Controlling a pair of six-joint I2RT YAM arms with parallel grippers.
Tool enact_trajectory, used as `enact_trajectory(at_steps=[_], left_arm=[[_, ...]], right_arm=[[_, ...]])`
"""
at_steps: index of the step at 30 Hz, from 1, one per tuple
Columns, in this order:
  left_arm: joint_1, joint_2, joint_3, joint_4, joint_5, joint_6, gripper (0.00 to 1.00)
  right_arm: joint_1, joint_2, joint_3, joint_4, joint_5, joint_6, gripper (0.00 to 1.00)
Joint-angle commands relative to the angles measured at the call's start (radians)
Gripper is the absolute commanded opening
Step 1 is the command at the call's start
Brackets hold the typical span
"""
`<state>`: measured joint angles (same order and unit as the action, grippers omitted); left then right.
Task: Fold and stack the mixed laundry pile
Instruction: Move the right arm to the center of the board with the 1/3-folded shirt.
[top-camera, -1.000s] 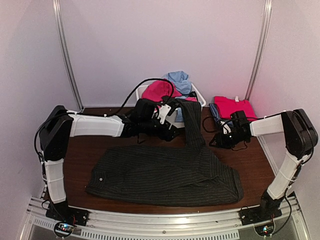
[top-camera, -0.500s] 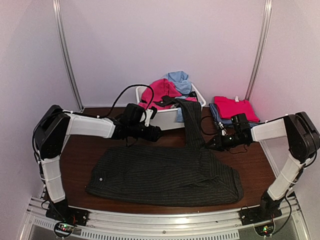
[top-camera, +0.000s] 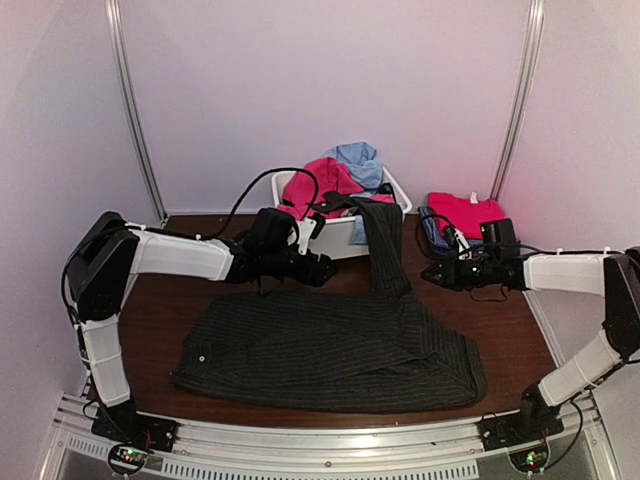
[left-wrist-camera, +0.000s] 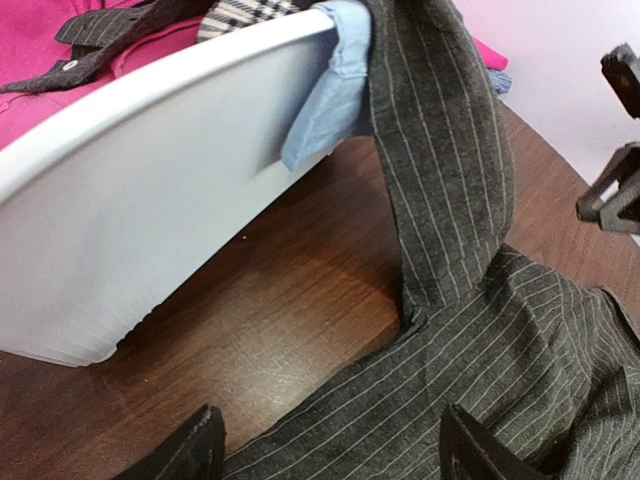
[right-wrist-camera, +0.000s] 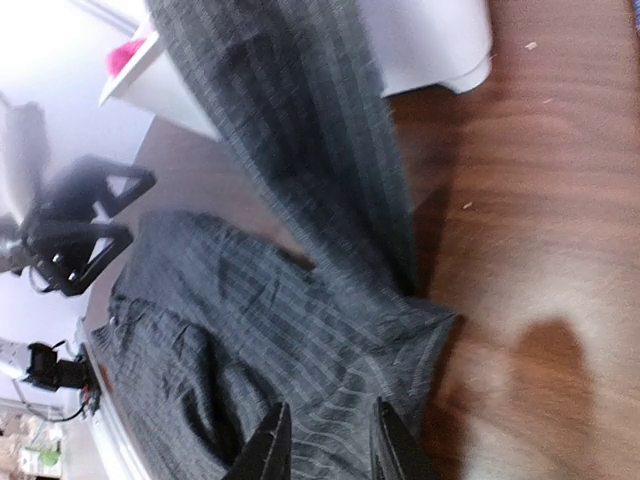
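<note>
Black pinstripe shirt (top-camera: 330, 350): one | tub (left-wrist-camera: 150, 200): one | left jaws wide apart | right jaws slightly apart

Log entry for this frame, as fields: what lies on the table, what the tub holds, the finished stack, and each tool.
on table: pinstriped shirt spread flat, one sleeve draped up over the rim of the white tub
in tub: pink garment, light blue garment
stack: folded pink top on blue cloth, far right of the table
left tool: open, empty, low in front of the tub
right tool: fingers slightly apart, empty, over the shirt's right edge
</note>
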<state>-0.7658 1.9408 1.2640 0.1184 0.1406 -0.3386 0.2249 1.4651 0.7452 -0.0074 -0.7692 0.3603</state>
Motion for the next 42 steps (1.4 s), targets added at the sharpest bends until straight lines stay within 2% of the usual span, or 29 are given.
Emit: enact_trajectory(at_steps=[1,6,11,14,18,22,25,27,31,35,36,37,39,42], left_arm=[[-0.007,-0.034,-0.002,0.060,0.010,0.020,0.75],[-0.007,-0.043,-0.003,0.057,-0.004,0.019,0.75],[-0.007,-0.052,-0.007,0.052,-0.020,0.028,0.75],[-0.007,-0.059,-0.013,0.054,-0.030,0.032,0.75],[-0.007,-0.062,-0.021,0.063,-0.029,0.034,0.76],[-0.007,-0.060,-0.026,0.071,-0.029,0.033,0.76],[-0.007,-0.058,-0.028,0.072,-0.029,0.032,0.76],[-0.007,-0.056,-0.026,0.071,-0.030,0.034,0.76],[-0.007,-0.057,-0.025,0.066,-0.031,0.041,0.77],[-0.006,-0.060,-0.022,0.049,-0.044,0.050,0.77],[-0.007,-0.062,-0.024,0.048,-0.047,0.052,0.78],[-0.007,-0.065,-0.027,0.049,-0.050,0.054,0.78],[-0.006,-0.066,-0.029,0.047,-0.057,0.058,0.78],[-0.006,-0.070,-0.032,0.040,-0.067,0.061,0.78]], right_arm=[[-0.026,0.017,0.028,-0.068,0.295,-0.037,0.25],[-0.015,0.147,0.073,-0.082,0.378,-0.098,0.23],[0.020,0.252,0.116,-0.110,0.333,-0.144,0.23],[0.057,0.254,0.110,-0.103,0.251,-0.161,0.24],[0.072,0.200,0.081,-0.039,0.122,-0.113,0.36],[0.103,0.154,0.085,-0.047,0.123,-0.095,0.51],[0.130,0.164,0.096,-0.071,0.166,-0.105,0.60],[0.152,0.191,0.116,-0.109,0.251,-0.119,0.63],[0.203,0.263,0.157,-0.162,0.398,-0.139,0.66],[0.235,0.316,0.173,-0.181,0.473,-0.138,0.67],[0.237,0.321,0.168,-0.171,0.470,-0.139,0.66],[0.239,0.321,0.161,-0.155,0.461,-0.138,0.58],[0.238,0.322,0.158,-0.142,0.451,-0.141,0.37],[0.238,0.309,0.173,-0.154,0.457,-0.151,0.17]])
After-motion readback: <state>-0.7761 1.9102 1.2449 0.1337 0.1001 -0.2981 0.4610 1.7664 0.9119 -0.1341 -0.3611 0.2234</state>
